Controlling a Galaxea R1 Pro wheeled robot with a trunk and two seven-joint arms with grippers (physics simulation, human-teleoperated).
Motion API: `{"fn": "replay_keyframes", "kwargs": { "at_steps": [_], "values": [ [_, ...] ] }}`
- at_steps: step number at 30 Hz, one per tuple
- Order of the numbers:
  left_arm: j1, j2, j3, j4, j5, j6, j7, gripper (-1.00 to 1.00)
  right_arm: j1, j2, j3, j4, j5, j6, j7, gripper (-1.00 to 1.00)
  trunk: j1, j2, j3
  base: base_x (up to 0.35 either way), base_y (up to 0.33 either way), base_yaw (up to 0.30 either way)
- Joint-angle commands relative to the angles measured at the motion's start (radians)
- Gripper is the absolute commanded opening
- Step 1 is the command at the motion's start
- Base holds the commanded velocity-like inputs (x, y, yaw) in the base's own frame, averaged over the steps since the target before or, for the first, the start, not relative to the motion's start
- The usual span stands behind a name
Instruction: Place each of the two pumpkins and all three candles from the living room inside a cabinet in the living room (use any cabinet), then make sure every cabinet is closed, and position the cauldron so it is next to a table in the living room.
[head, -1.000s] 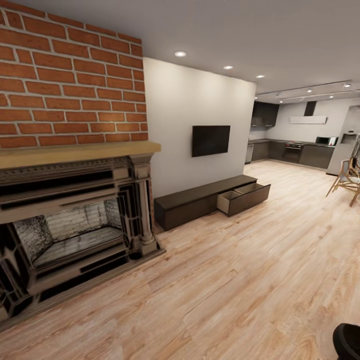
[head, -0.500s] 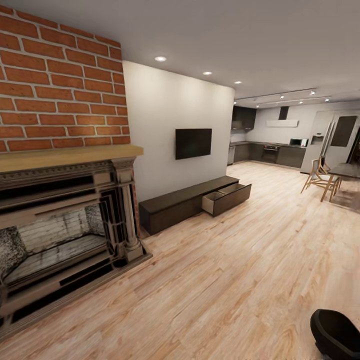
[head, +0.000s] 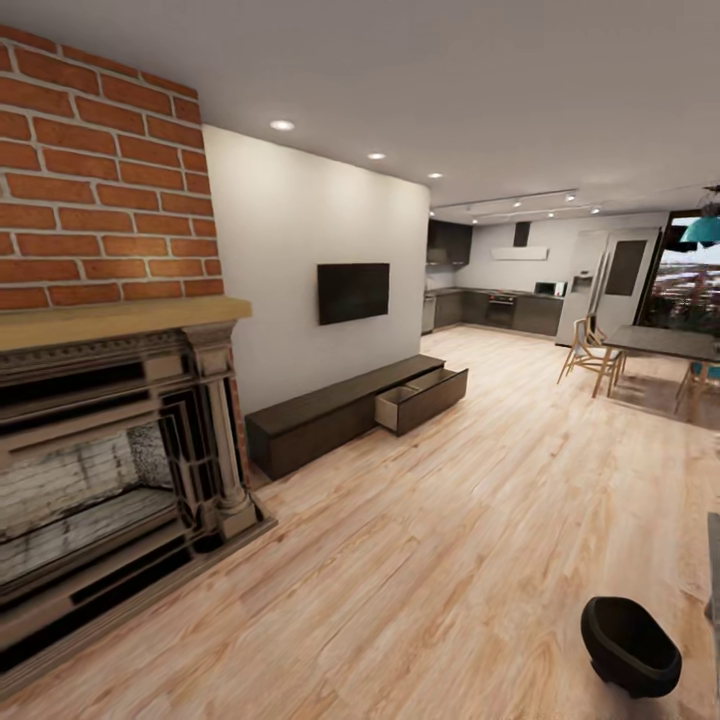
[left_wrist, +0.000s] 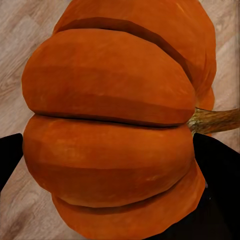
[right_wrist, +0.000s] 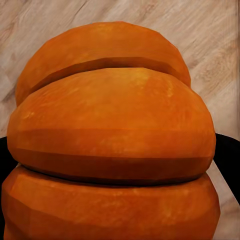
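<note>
A long living room is seen from the head view, with pale wood flooring (head: 450, 520) spread across most of the frame. The left side is taken up by a red brick wall (head: 95, 180) and a dark fireplace (head: 110, 470) under a light wooden mantel (head: 120, 320). Just past it, roughly mid-frame, the low dark-brown cabinet (head: 330, 420) is set against the white wall, under a black wall-mounted TV (head: 353, 292). One drawer (head: 420, 398) at its far end is pulled out, so the pale inside can be made out; the other fronts look shut, though that can't be confirmed at this distance.

The black cauldron (head: 630, 645) is found on the floor in the lower right corner, mouth up and slightly tilted, well apart from the cabinet. A grey edge is cut off by the right border just beside it, but what it belongs to can't be told. Further back on the right, a dining table (head: 665, 342) with wooden chairs (head: 590, 355) is seen, and a dark kitchen (head: 495, 308) sits at the far end.

In the left wrist view, a bright-orange ribbed pumpkin (left_wrist: 115, 125) with its brownish stem pointing sideways is clamped by the left gripper, with black finger parts (left_wrist: 220, 180) pressed at both sides. In the right wrist view, a second pumpkin (right_wrist: 112, 145) is grasped the same way by the right gripper, dark finger edges (right_wrist: 227, 155) peeking out on either side, wood floor visible behind.
</note>
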Motion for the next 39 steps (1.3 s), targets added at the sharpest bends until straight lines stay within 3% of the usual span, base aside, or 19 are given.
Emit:
{"fn": "replay_keyframes", "kwargs": {
  "at_steps": [1, 10, 39],
  "values": [
    [0.0, 0.0, -0.001, 0.0, -0.001, 0.001, 0.002, -1.0, 0.0, 0.0, 0.0, 0.0, -0.001, 0.0, 0.0, -1.0, 0.0, 0.0, 0.001, 0.0, 0.0, -0.227],
    [0.0, 0.0, -0.001, 0.0, -0.001, 0.001, 0.002, -1.0, 0.0, 0.004, 0.001, 0.0, 0.001, 0.002, -0.001, -1.0, 0.0, 0.0, 0.002, 0.0, 0.0, -0.071],
    [0.0, 0.0, -0.001, 0.0, -0.001, 0.001, 0.002, -1.0, 0.0, 0.013, 0.002, 0.0, 0.0, 0.003, -0.002, -1.0, 0.0, 0.0, -0.044, 0.0, 0.0, 0.0]
  ]
}}
